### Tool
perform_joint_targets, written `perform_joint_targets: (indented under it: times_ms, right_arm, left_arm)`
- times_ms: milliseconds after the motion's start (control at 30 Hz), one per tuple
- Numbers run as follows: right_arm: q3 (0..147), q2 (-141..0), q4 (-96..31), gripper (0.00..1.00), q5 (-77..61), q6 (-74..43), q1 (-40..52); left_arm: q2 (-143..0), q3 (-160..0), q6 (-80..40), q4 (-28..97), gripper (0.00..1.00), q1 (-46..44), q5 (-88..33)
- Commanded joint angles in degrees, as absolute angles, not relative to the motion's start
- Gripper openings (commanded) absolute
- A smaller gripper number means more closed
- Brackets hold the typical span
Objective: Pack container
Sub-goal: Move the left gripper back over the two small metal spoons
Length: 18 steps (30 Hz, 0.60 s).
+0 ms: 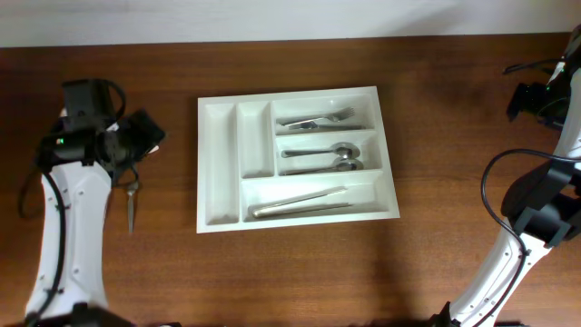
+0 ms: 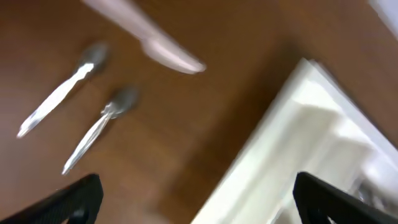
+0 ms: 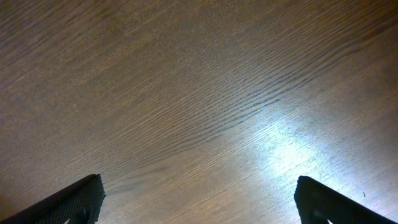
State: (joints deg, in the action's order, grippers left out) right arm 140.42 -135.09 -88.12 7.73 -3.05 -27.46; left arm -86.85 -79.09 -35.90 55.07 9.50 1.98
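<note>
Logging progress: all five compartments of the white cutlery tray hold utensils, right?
No. In the cutlery tray only the three wide ones hold utensils: forks, spoons, knives. The overhead view shows the two narrow compartments empty.

The place looks like a robot test bench in a lab, not a real kitchen. The left arm at 9 o'clock and the right arm at 3 o'clock, with loose black cables, stand at a dark wooden table. A plain white wall runs along 12 o'clock, and a white cutlery tray lies in the middle.
</note>
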Motion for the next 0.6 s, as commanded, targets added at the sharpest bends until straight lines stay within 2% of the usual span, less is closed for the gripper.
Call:
perform_joint_targets:
  times_ms: [0, 67, 133, 233, 367, 467, 567]
  right_arm:
    - [140.31, -135.41, -87.99, 0.99, 8.62, -3.46, -27.77]
    - [140.31, -135.41, -87.99, 0.99, 8.62, -3.46, -27.77]
    - [140.31, -135.41, -87.99, 0.99, 8.62, -3.46, -27.77]
    - [140.31, -135.41, -87.99, 0.99, 8.62, -3.46, -27.77]
    - [140.31, -135.41, -87.99, 0.99, 8.62, -3.46, -27.77]
    - [140.31, -135.41, -87.99, 0.99, 8.62, -3.46, -27.77]
    - [140.31, -135.41, -87.99, 0.99, 8.62, -3.46, -27.77]
  left_arm:
    - [-90.5, -79.66, -57.21, 57.52, 1.0, 12.53, 9.02]
    - [-91.9, -79.66, -56.18, 57.43, 1.0, 13.76, 9.08]
    - [-92.95, -79.66, -48.71, 56.51, 1.0, 14.46, 11.22]
    - [-94.04, -79.66, -28.53, 55.79, 1.0, 14.52, 14.46]
    - [-95.09, -79.66, -5.28, 57.93, 0.99, 14.52, 12.14]
    - [-95.85, -79.66, 2.57, 60.4, 0.97, 14.55, 11.62]
    - [-96.97, -79.64, 4.21, 61.78, 0.98, 14.55, 11.51]
